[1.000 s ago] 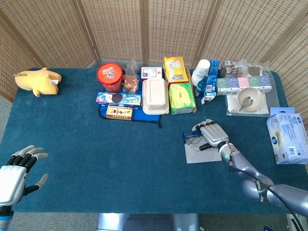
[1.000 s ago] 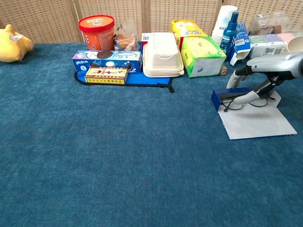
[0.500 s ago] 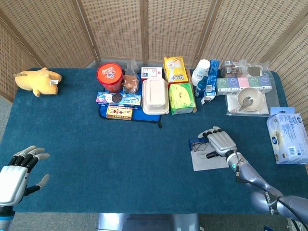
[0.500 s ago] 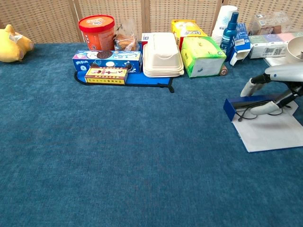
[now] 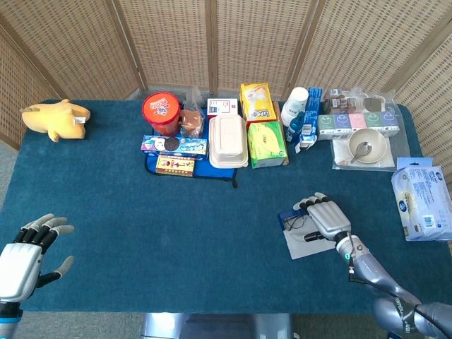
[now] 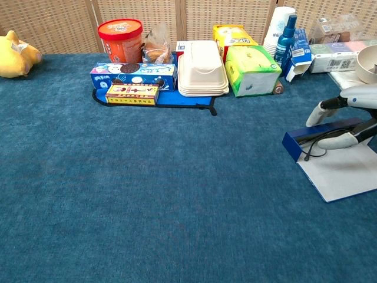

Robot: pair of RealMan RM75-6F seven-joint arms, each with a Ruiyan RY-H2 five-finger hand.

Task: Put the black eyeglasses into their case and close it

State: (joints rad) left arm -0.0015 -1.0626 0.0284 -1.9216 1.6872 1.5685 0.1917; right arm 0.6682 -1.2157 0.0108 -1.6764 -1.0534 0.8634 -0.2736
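While my right hand (image 5: 323, 220) rests over the black eyeglasses (image 6: 315, 143) and the open blue case (image 6: 318, 134), the whole bundle has slid lower and to the right in the head view compared with a second ago — I judge I am dragging it toward me, not yet seating the glasses. Fingers curl over the frame, seemingly holding it. The grey flap (image 6: 346, 173) lies open toward the frame's lower right. My left hand (image 5: 25, 258) hovers with spread fingers at lower left. Bare blue table (image 5: 176, 233) lies left of the case — the tissue pack (image 5: 422, 203) crowds the right.
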